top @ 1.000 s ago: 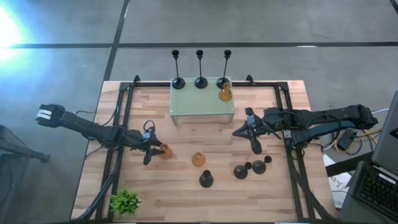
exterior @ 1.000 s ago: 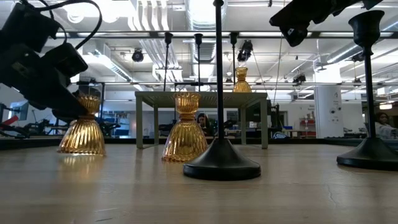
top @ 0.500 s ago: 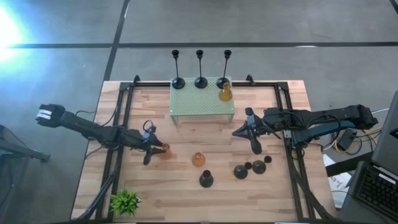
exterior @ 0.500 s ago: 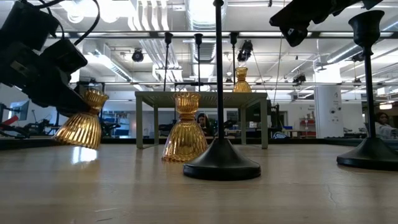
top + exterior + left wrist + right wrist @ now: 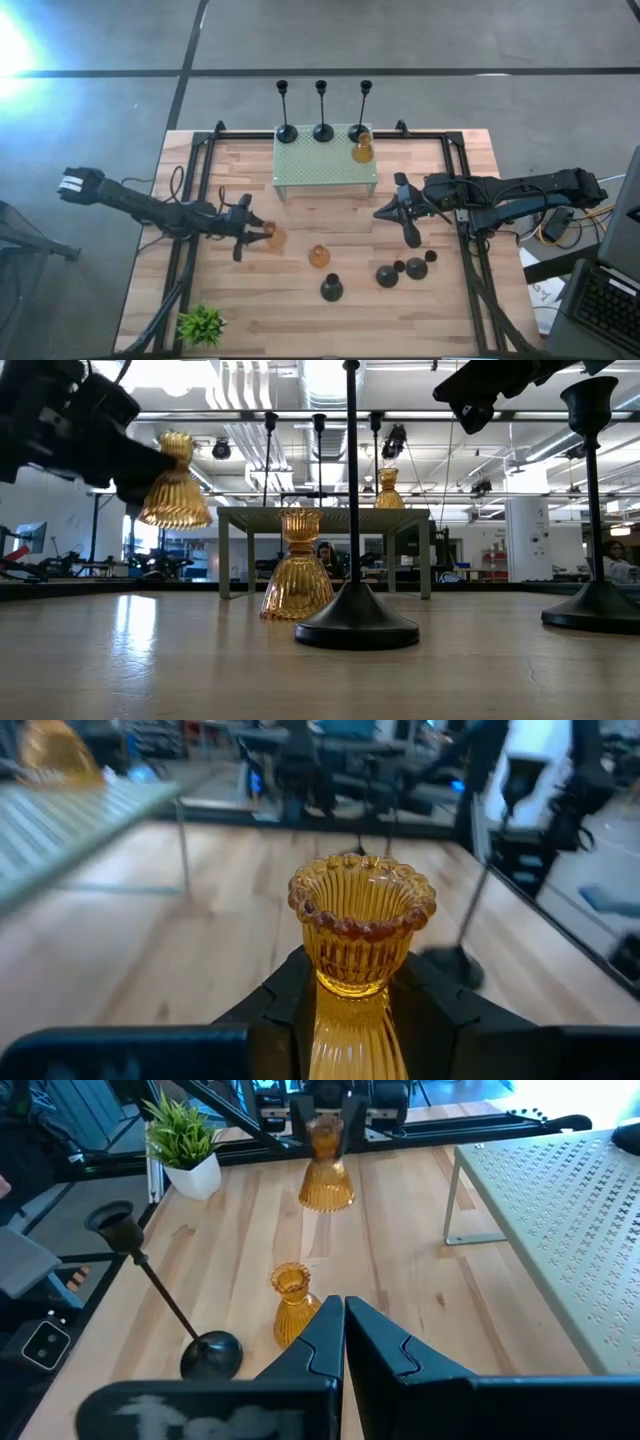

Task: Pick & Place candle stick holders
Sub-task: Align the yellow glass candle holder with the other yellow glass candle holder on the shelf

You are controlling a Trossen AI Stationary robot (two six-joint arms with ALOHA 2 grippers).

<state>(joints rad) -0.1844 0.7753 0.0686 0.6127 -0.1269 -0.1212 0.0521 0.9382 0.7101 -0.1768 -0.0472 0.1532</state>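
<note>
1. An amber glass holder (image 5: 175, 480) is gripped by the left gripper (image 5: 252, 235), fingers clamped around its narrow neck, cup end pointing up.
2. In the low view the holder is seen hanging clear above the table (image 5: 300, 305), nearly upright and tilted a little.
3. The green stand (image 5: 325, 160) lies beyond the held piece, toward the table's back and centre, with one amber holder (image 5: 362, 150) and three tall black stems (image 5: 322, 110) already there. The left arm is judged the nearer one for any trip there.
4. A second amber holder (image 5: 319, 256) is left standing on the wood, near the held one.
5. The right gripper (image 5: 408, 212) is parked beside the stand, fingers pressed together on nothing.
6. Against a second ago: the held piece was seated on the table; now it is lifted and carried slightly inward.
</note>
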